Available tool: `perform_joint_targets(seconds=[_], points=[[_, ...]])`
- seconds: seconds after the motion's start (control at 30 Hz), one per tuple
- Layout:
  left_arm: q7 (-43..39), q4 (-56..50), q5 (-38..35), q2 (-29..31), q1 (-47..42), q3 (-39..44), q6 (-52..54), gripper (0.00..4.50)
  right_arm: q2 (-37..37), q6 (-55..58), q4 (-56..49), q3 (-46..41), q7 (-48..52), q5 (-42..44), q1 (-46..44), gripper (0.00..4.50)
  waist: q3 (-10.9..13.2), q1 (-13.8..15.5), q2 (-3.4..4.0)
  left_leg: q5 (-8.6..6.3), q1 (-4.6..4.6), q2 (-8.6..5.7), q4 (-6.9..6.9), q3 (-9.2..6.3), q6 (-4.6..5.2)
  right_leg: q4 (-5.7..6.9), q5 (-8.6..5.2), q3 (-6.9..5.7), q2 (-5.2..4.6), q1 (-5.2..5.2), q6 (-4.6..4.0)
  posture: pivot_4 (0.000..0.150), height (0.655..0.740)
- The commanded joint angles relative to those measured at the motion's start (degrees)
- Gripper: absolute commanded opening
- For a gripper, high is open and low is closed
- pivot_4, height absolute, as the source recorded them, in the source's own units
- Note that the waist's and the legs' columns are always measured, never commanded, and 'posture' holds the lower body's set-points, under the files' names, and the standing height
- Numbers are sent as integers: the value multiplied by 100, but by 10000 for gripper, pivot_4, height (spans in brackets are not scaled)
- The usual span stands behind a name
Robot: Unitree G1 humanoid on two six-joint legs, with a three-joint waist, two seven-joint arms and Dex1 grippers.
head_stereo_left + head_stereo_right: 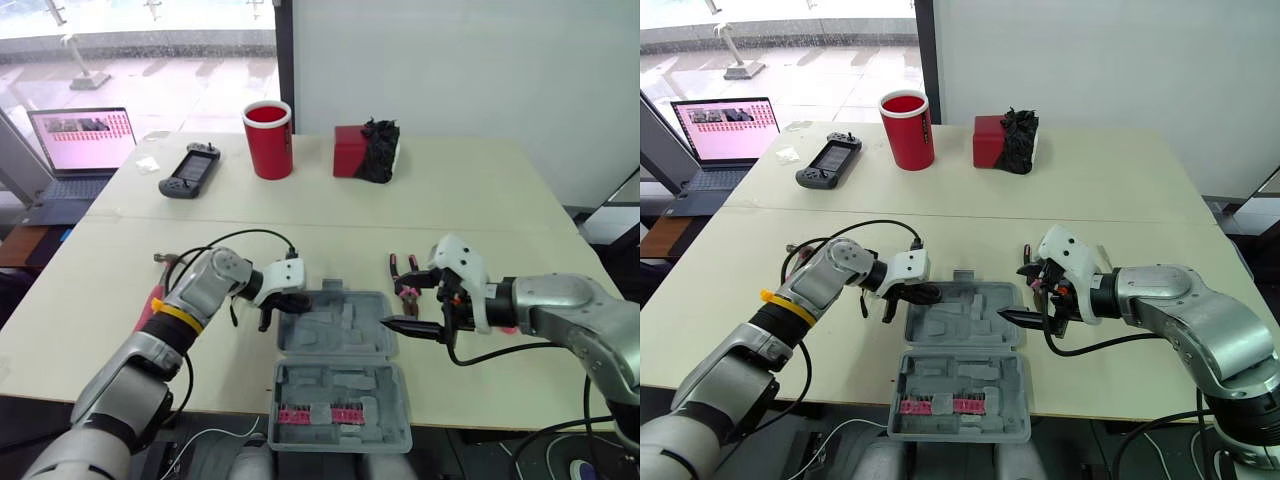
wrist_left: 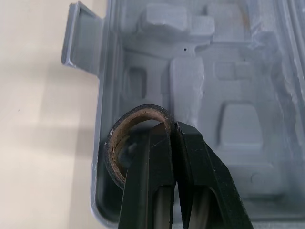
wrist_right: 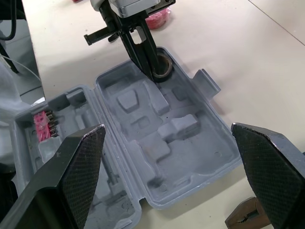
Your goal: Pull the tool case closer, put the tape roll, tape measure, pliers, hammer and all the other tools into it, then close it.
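"What are the arms made of?"

"The left arm [image 1: 210, 283] and right arm [image 1: 570, 305] are both rounded silver-grey metal shells with black joints. The left one has a yellow band [image 1: 178, 315] round its forearm."

"And at the wrists?"

"Blocky white housings [image 1: 283, 277], each with a thin black cable [image 1: 250, 232] looping to it. The left gripper [image 2: 172, 129] and right gripper [image 3: 167, 130] each have two black fingers. The right one's fingers [image 3: 76, 176] are broad wedges with a fine diamond-grid texture."
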Motion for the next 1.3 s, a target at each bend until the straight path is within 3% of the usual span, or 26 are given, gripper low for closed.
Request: perform_joint_targets(seconds=[0.03,0.33,0.37,0.4,0.5,0.6,0.87,0.93,1.0,1.3], points=[[-133,-299,12,68,95,93,141,385,-141,-129,-20,41,42,-46,-15,45000,0,4,0,0,0,0,0,0,0,0,0,0,0,0,0,1500,7400],[39,-316,10,-54,135,276,377,385,-196,-266,172,194,87,-117,-105,45000,0,7,0,0,0,0,1,0,0,1,0,0,0,1,0,1500,7400],[35,-346,-16,-56,117,320,404,7670,-199,-282,190,206,97,-129,-111,45000,0,6,0,0,0,0,1,0,0,1,0,0,0,1,0,1500,7400],[7,-404,-55,-45,102,368,452,10419,-198,-300,210,224,108,-142,-121,45000,0,6,0,0,0,0,2,0,0,1,0,0,0,1,0,1500,7400],[-239,-677,-344,60,102,576,889,25139,-192,-363,285,312,153,-186,-169,45000,0,5,0,0,0,0,1,0,0,1,0,0,0,1,0,1500,7400],[-376,-1032,-673,245,163,911,1239,25139,-209,-420,382,413,241,-214,-269,45000,0,-9,0,0,0,0,-1,0,0,1,0,0,0,-1,0,1500,7400],[415,-1178,-1176,90,513,1876,1099,25139,-247,-633,712,651,485,-400,-561,45000,0,11,0,0,3,0,5,-1,0,4,0,0,-1,4,1,1500,7400],[456,-1109,-1479,-10,660,2092,1525,19710,-224,-650,763,701,514,-431,-628,45000,0,5,0,0,3,0,4,-1,0,4,0,0,-1,3,1,1500,7400],[641,-1171,-1247,-42,946,1926,1255,11702,-211,-662,775,739,554,-439,-657,45000,0,-4,0,0,3,0,2,-1,0,5,0,-1,0,2,1,1500,7400],[770,-795,-874,-296,1203,1478,409,11702,-207,-645,745,741,572,-459,-650,45000,0,24,1,0,5,0,9,-2,0,4,1,-1,-1,8,0,1500,7400]])
